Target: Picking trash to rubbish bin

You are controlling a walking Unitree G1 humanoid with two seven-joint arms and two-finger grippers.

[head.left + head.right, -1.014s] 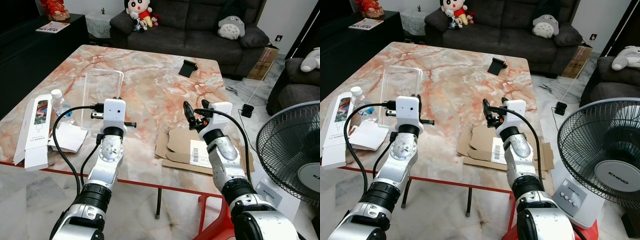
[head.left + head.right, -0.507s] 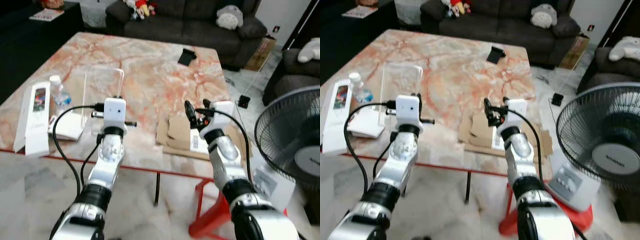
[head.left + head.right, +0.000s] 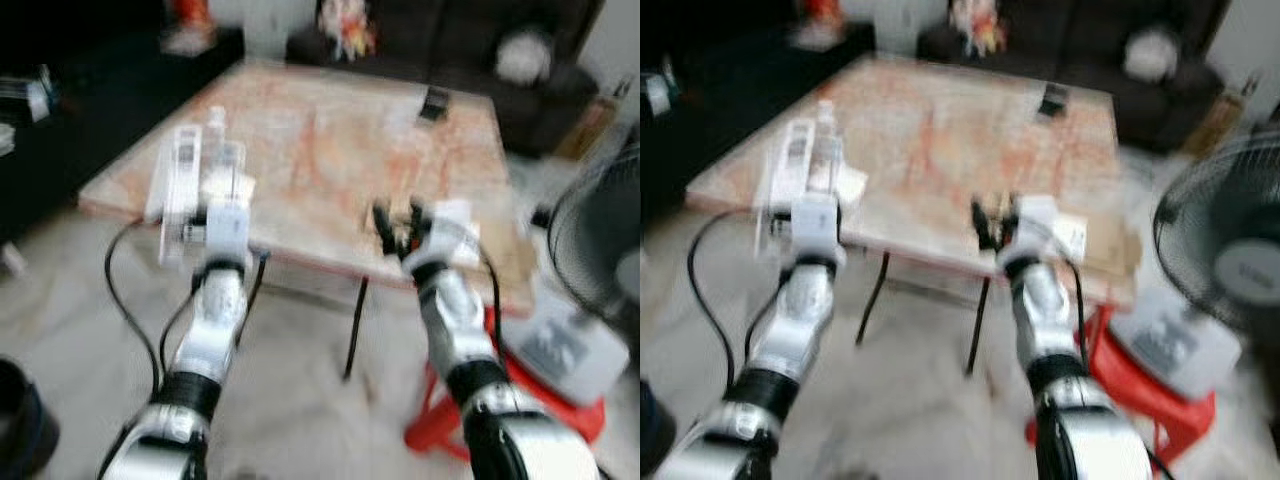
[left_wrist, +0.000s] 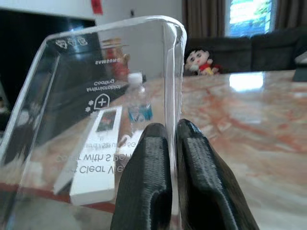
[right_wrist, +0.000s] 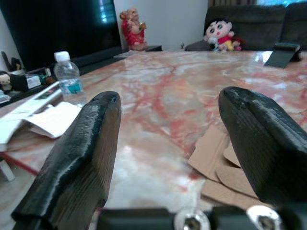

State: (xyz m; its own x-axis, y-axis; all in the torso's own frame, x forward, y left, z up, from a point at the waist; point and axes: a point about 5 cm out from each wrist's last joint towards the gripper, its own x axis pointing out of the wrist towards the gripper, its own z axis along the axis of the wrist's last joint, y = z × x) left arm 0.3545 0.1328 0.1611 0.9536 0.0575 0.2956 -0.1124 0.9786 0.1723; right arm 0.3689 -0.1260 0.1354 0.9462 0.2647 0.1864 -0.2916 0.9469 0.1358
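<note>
Two arms reach out ahead of you over pale floor, short of the large orange-veined marble surface (image 3: 330,130); both head views are badly blurred. Beyond it sits a dark grey sofa (image 4: 240,45) with a round-headed cartoon doll (image 4: 200,61) on it. At your right stands a black-caged floor fan (image 3: 1230,250) on a white base.

On the surface near your right lies flattened brown cardboard (image 5: 225,167), with what looks like a white label on it in the head view; its print is too blurred to read. Near the left corner lies a long white product box (image 4: 98,155) beside a small clear water bottle with a white cap and blue label (image 4: 136,103); neither carries writing you can make out.

Your left gripper (image 4: 172,139) has its fingers pressed together on the edge of a clear plastic packaging sleeve (image 4: 96,91), held upright in front of the wrist, off the surface. Its print shows mirrored through the plastic: "SAMSUNG" near the top, a line lower down that seems to read "Clear View", and other lines too small to read.

Your right gripper (image 5: 172,139) hovers short of the cardboard with fingers (image 5: 84,143) spread wide and nothing between them.
</note>
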